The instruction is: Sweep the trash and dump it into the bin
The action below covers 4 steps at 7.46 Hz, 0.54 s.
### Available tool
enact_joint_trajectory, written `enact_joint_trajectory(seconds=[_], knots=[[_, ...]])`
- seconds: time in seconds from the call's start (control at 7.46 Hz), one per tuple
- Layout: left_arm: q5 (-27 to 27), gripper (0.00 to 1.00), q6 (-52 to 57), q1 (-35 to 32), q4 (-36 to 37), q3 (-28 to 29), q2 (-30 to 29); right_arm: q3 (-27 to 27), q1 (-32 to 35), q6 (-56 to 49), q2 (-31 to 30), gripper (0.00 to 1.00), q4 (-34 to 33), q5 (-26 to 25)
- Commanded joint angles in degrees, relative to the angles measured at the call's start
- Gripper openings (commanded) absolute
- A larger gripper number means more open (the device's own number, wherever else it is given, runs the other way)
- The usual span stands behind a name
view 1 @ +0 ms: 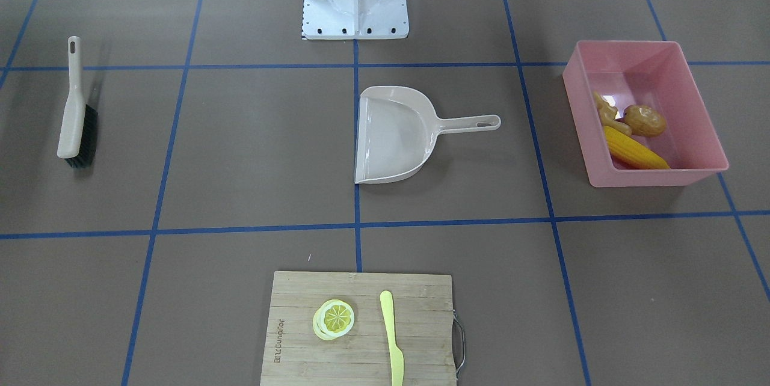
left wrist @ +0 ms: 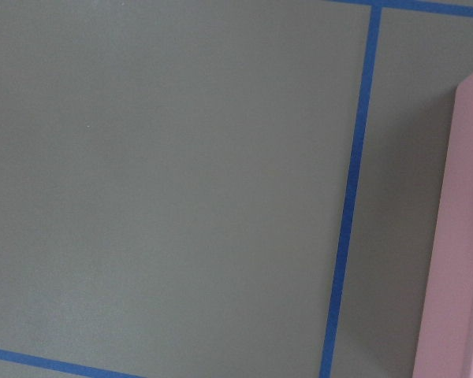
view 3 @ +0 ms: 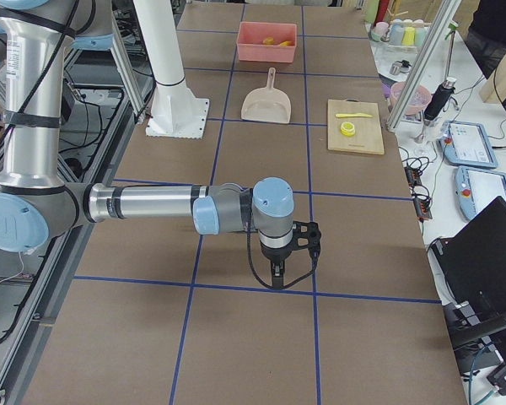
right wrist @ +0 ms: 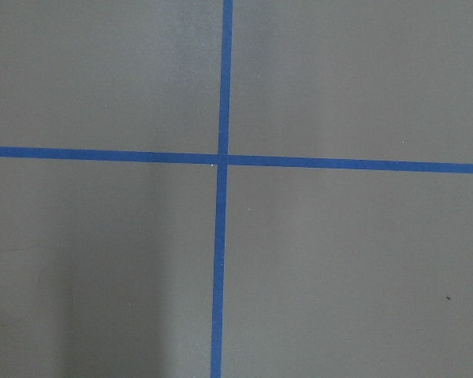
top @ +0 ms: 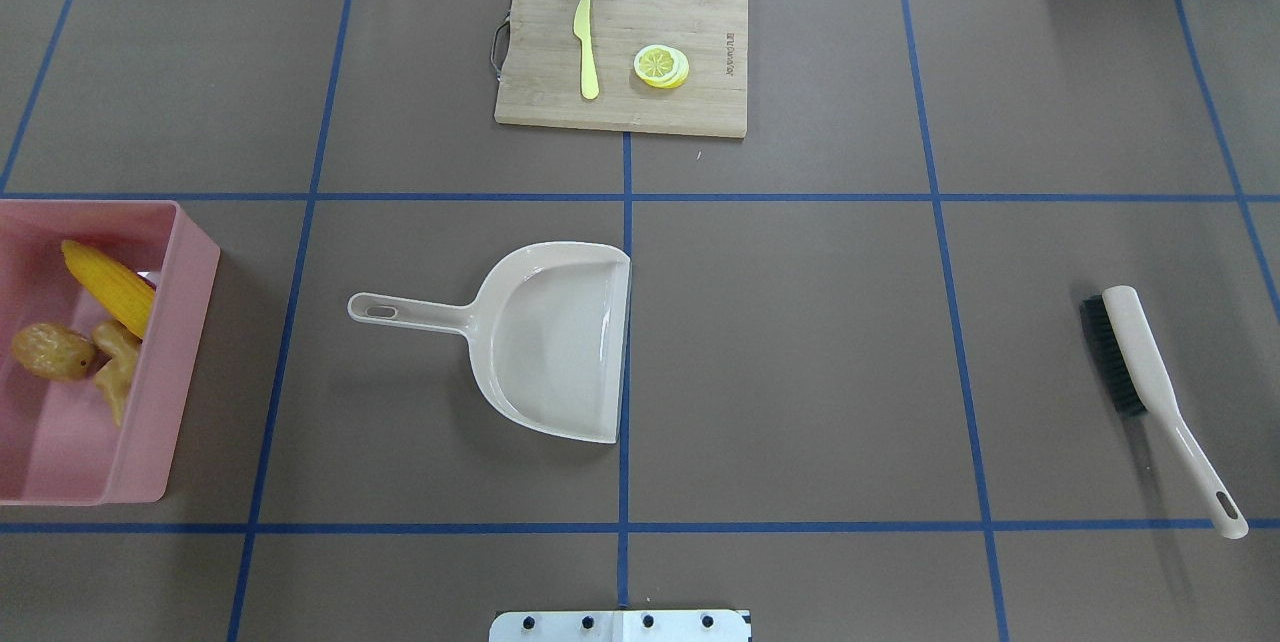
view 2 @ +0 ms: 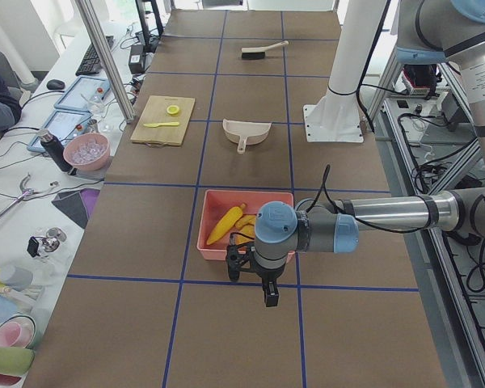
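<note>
Exterior left view, left gripper [view 2: 271, 299] beside bin [view 2: 214, 251], opening cannot be told

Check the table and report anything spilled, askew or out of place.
Nothing stands out. The corn, ginger and potato lie inside the pink bin; the dustpan sits empty and flat, the brush lies apart, and the lemon slice and knife rest on the cutting board.

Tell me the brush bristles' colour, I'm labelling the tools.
Black bristles on a beige brush; the overhead exterior view shows them best.
</note>
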Motion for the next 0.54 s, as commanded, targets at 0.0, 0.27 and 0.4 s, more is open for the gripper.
enact_joint_trajectory(seconds=[0.0,0.27,0.4], knots=[[0.00,0.98,0.08,-0.10,0.02,0.58,0.12,-0.02,-0.01,0.00,0.00,1.00,0.09,0.03],[0.00,0.98,0.08,-0.27,-0.06,-0.04,0.20,0.07,-0.01,0.00,0.09,1.00,0.09,0.12],[0.00,0.98,0.08,-0.36,0.02,-0.03,0.12,0.07,-0.01,0.00,0.00,1.00,0.09,0.21]])
